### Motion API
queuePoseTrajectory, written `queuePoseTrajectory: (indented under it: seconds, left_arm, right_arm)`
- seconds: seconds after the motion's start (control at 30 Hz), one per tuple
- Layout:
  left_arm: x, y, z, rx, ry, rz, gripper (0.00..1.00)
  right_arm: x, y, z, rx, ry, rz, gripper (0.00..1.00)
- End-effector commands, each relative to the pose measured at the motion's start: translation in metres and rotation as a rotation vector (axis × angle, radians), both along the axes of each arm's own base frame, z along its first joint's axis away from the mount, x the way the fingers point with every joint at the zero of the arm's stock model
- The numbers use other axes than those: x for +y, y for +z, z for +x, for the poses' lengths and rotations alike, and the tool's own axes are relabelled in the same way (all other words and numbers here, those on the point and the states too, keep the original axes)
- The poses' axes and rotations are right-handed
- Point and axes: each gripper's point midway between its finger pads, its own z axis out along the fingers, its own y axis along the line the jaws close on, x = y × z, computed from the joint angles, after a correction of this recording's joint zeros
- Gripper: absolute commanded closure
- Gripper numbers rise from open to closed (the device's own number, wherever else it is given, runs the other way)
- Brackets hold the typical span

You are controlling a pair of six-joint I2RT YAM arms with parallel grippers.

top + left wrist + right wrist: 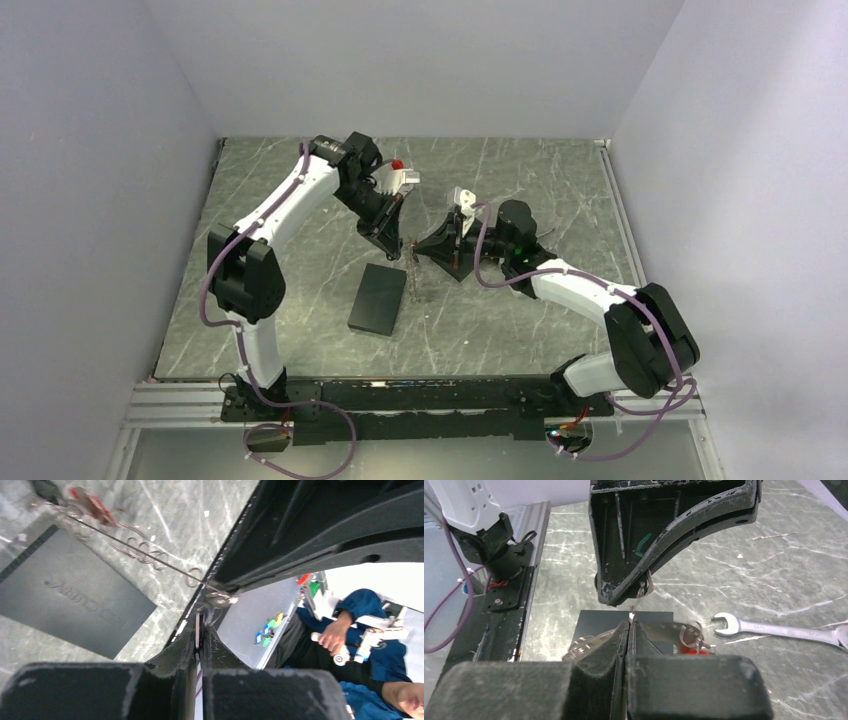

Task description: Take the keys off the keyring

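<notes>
The keyring (172, 565), a thin wire, is held off the table (520, 180) where the two grippers meet tip to tip. In the left wrist view it runs slantwise from its red piece (92, 505) to the tips of the right gripper, with small wire loops threaded along it. The left gripper's fingers are pressed together on a loop of the wire.

The keys (586, 642) show as a silvery fringe just below the right gripper (630, 622), above the black box (378, 298). The right gripper's fingers are closed. A glint of metal sits at their ends, but it cannot be told whether it is pinched. A wrench (774, 627) lies flat on the table, apart from the keyring.
</notes>
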Motion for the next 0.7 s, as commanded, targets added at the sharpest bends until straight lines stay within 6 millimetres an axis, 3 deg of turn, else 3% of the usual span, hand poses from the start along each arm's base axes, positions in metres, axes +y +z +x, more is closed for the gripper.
queuePoseTrajectory:
  seconds: [0.0, 0.17, 0.27, 0.33, 0.4, 0.47, 0.5, 0.67]
  left_arm:
    - [0.011, 0.008, 0.012, -0.154, -0.007, -0.005, 0.84]
    - [0.018, 0.021, 0.020, -0.312, -0.056, -0.077, 0.50]
    - [0.025, 0.036, 0.031, -0.487, -0.055, -0.143, 0.38]
    - [0.028, 0.046, 0.040, -0.592, -0.023, -0.192, 0.44]
    - [0.027, 0.052, 0.044, -0.662, -0.003, -0.246, 0.56]
    - [0.027, 0.049, 0.045, -0.676, -0.006, -0.252, 0.68]
    - [0.028, 0.046, 0.046, -0.673, -0.002, -0.240, 0.69]
    - [0.040, 0.024, 0.038, -0.682, -0.056, -0.192, 0.50]
  right_arm:
    - [-0.003, 0.030, -0.019, -0.036, 0.086, 0.084, 1.00]
    - [-0.008, 0.036, -0.019, -0.015, 0.093, 0.102, 1.00]
    - [-0.012, 0.039, -0.019, -0.005, 0.096, 0.115, 1.00]
    - [-0.015, 0.040, -0.018, -0.001, 0.096, 0.119, 1.00]
    - [-0.017, 0.040, -0.016, 0.006, 0.091, 0.121, 1.00]
    - [-0.020, 0.041, -0.014, 0.008, 0.082, 0.127, 1.00]
    - [-0.021, 0.040, -0.012, 0.012, 0.076, 0.124, 1.00]
    - [-0.035, 0.045, 0.003, 0.035, 0.017, 0.140, 1.00]
